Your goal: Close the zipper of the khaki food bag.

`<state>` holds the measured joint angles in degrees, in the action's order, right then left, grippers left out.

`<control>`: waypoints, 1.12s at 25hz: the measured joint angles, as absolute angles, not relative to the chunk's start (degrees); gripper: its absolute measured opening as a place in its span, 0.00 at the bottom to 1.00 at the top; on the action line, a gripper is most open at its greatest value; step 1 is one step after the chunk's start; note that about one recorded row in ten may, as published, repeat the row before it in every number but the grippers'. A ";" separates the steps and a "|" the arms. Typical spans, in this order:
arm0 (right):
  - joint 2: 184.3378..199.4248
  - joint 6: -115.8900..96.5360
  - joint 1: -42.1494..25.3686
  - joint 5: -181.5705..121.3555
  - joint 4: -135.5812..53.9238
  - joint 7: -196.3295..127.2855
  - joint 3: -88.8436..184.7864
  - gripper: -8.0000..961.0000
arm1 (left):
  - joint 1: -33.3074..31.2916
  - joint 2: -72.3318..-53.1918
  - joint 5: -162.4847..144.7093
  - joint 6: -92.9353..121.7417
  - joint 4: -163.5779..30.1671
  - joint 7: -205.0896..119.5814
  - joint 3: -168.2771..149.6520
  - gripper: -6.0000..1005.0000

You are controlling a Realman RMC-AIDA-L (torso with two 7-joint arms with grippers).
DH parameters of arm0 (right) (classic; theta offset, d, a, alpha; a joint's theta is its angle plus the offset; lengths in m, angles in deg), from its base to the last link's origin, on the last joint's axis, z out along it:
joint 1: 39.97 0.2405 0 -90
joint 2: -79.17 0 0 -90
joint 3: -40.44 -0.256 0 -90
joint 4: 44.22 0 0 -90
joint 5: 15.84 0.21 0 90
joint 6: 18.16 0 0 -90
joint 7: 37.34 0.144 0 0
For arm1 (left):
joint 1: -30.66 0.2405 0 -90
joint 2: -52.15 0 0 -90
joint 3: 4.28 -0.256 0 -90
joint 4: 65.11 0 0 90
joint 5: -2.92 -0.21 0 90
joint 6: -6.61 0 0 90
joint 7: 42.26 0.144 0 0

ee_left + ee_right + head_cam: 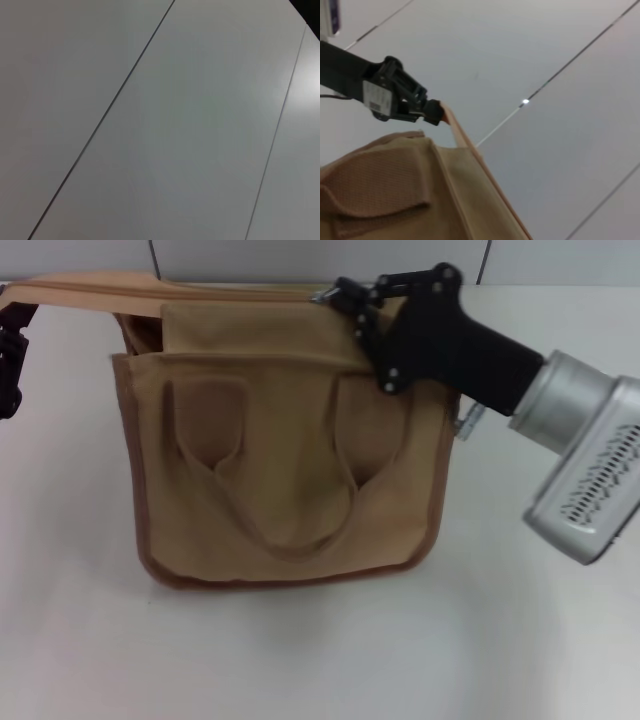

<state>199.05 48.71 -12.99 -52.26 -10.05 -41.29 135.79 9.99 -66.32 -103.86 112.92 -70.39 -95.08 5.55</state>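
Khaki food bag [290,480] is standing upright on the white tabletop [300,660]. Left gripper [12,340] is clamping the bag's far-left top corner, likely tensioning the zipper [200,288]. Right gripper [345,300] is pinching together at the zipper's right end, apparently on the pull.

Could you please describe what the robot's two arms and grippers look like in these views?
The right gripper is matte black with small silver screws, mounted on a silver cylindrical wrist with a slotted vent. The left gripper is the same black linkage, carrying a white barcode label and a thin dark cable.
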 joint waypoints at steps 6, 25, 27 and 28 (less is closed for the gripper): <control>199.05 50.84 -15.57 -52.50 -10.18 -41.29 132.48 0.10 | 9.76 -66.32 -103.85 112.10 -70.39 -95.08 5.51 0.08; 199.04 60.65 -18.43 -46.83 -18.17 -39.72 125.60 0.14 | 9.10 -66.23 -104.25 111.34 -71.12 -95.08 4.27 0.08; 199.05 62.18 -18.61 -45.26 -19.06 -39.70 125.80 0.15 | 9.00 -66.27 -104.45 111.34 -71.11 -95.08 3.65 0.08; 199.05 64.94 -18.75 -43.13 -20.90 -39.55 125.84 0.17 | 8.97 -66.29 -104.62 111.34 -71.10 -95.08 3.42 0.08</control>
